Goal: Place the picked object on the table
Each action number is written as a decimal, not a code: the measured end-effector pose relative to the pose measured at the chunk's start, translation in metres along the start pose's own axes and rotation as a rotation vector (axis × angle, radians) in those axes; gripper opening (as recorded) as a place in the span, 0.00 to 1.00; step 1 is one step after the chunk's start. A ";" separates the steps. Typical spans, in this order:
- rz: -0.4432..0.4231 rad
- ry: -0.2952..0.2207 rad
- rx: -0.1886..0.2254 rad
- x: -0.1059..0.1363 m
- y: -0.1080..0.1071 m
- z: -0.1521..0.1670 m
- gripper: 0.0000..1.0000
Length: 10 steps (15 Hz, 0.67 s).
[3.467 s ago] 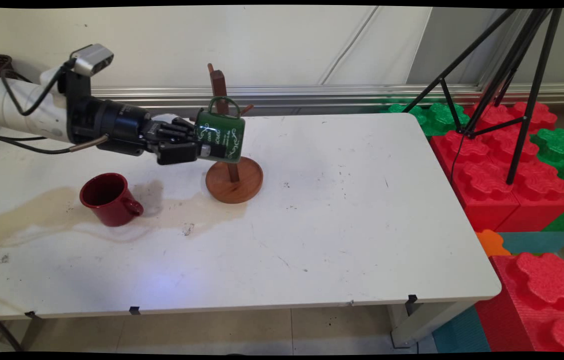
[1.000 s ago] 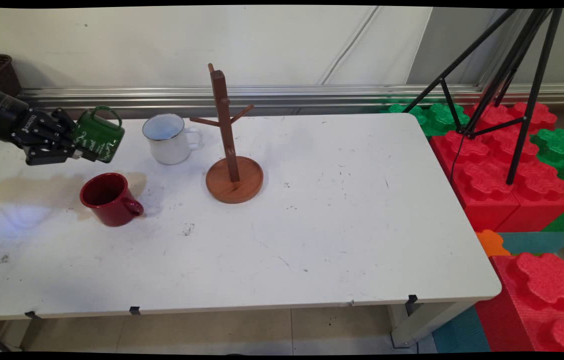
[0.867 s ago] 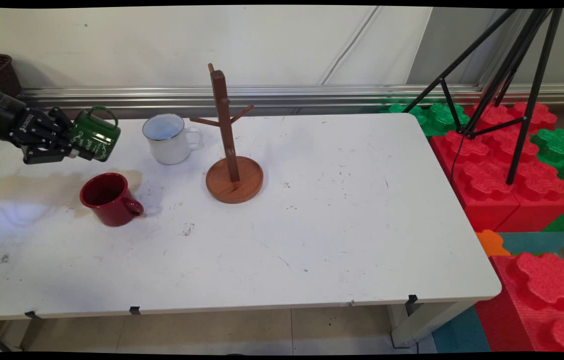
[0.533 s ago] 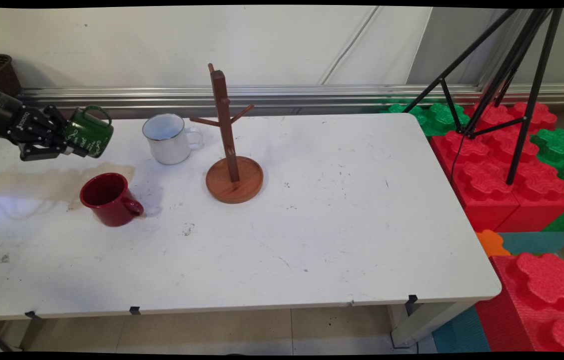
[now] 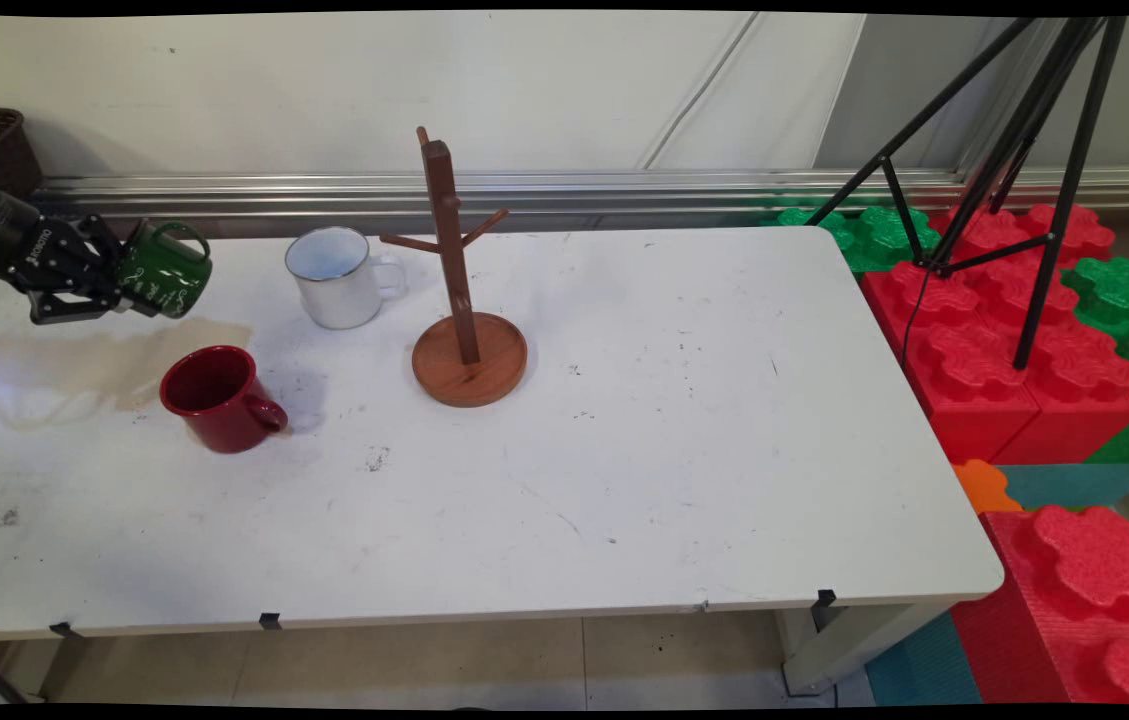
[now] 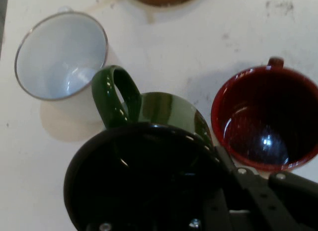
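My gripper (image 5: 132, 288) is shut on the rim of a green mug (image 5: 167, 273) with white lettering, held tilted on its side above the table's far left, handle up. In the hand view the green mug (image 6: 166, 114) fills the lower middle, with the gripper (image 6: 213, 191) clamped on its dark rim. A white enamel mug (image 5: 332, 277) stands upright to the right of it, also the white mug (image 6: 59, 57) in the hand view. A red mug (image 5: 216, 398) stands nearer the front; the red mug (image 6: 266, 121) shows at right. The wooden mug tree (image 5: 459, 290) holds nothing.
A brownish stain (image 5: 84, 365) spreads on the white table (image 5: 674, 450) under the held mug. A black tripod (image 5: 1014, 150) and red and green foam blocks (image 5: 1004, 330) stand off the right edge. A dark basket (image 5: 4, 150) sits at the far left.
The green mug, earlier at the mug tree's peg, has been carried left past the white mug. Over the last second it drifted a little further left.
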 end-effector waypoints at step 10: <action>0.112 -0.116 -0.018 -0.019 -0.008 0.019 0.00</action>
